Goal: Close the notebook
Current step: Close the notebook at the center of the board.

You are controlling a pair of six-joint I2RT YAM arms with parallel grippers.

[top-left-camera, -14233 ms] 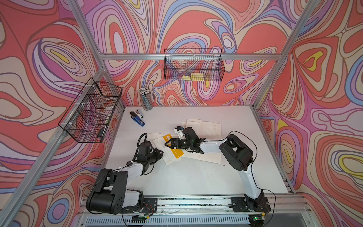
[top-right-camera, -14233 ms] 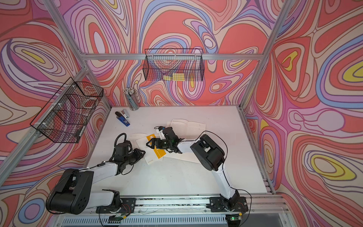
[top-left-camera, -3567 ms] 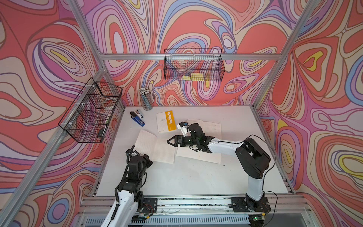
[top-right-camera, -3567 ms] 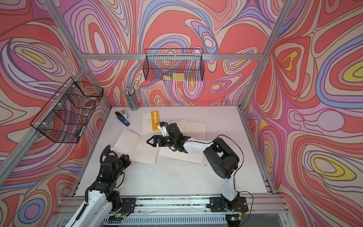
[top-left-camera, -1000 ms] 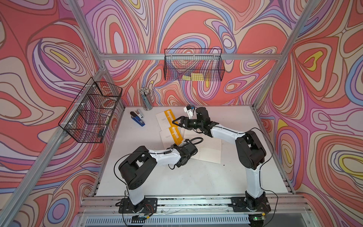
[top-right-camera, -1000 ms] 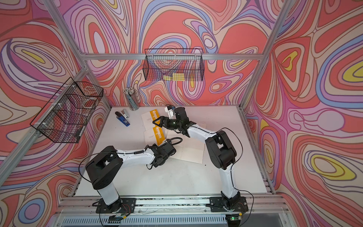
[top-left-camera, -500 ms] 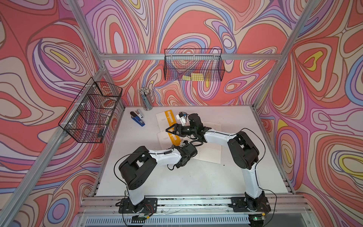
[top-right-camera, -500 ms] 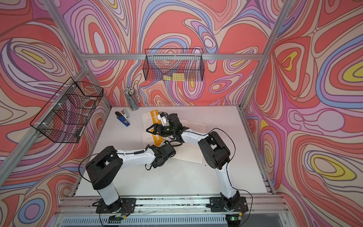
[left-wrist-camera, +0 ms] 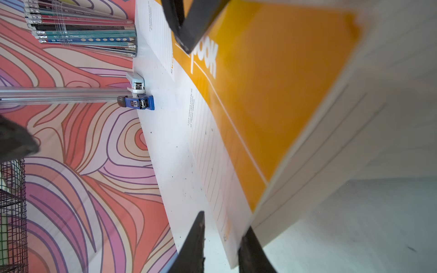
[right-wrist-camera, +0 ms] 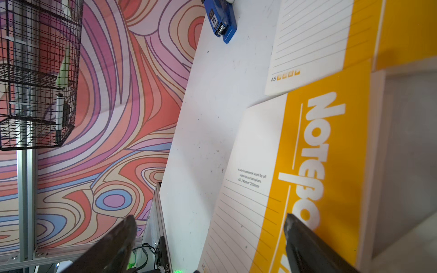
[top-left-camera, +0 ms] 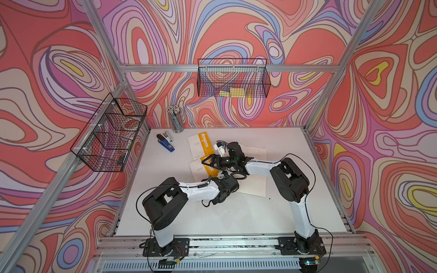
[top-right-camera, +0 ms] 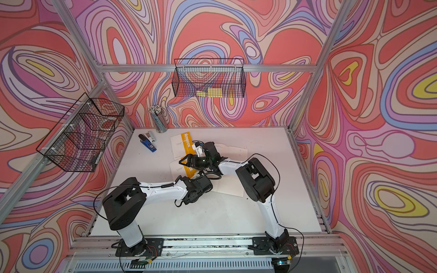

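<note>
The notebook's yellow-and-white cover (top-left-camera: 204, 166) lies slanted at mid table, with its white lined pages (top-left-camera: 254, 186) spread to the right. In the left wrist view the cover (left-wrist-camera: 272, 106) looks raised and blurred. Its corner sits between the fingers of my left gripper (left-wrist-camera: 224, 221), and table shows in the gap, so the jaws stand a little apart. My right gripper (top-left-camera: 208, 162) hovers just over the cover (right-wrist-camera: 331, 165). In its wrist view the right gripper (right-wrist-camera: 210, 218) is wide open and holds nothing.
A second, closed notebook (top-left-camera: 201, 144) lies just behind. A blue stapler (top-left-camera: 165, 143) and a pencil cup (top-left-camera: 176, 119) stand at the back left. Wire baskets hang on the back wall (top-left-camera: 233, 81) and the left wall (top-left-camera: 111, 132). More open pages (top-left-camera: 256, 151) lie under the right arm.
My right gripper has risen a little and barely shifted across the table. The left arm has turned a lot.
</note>
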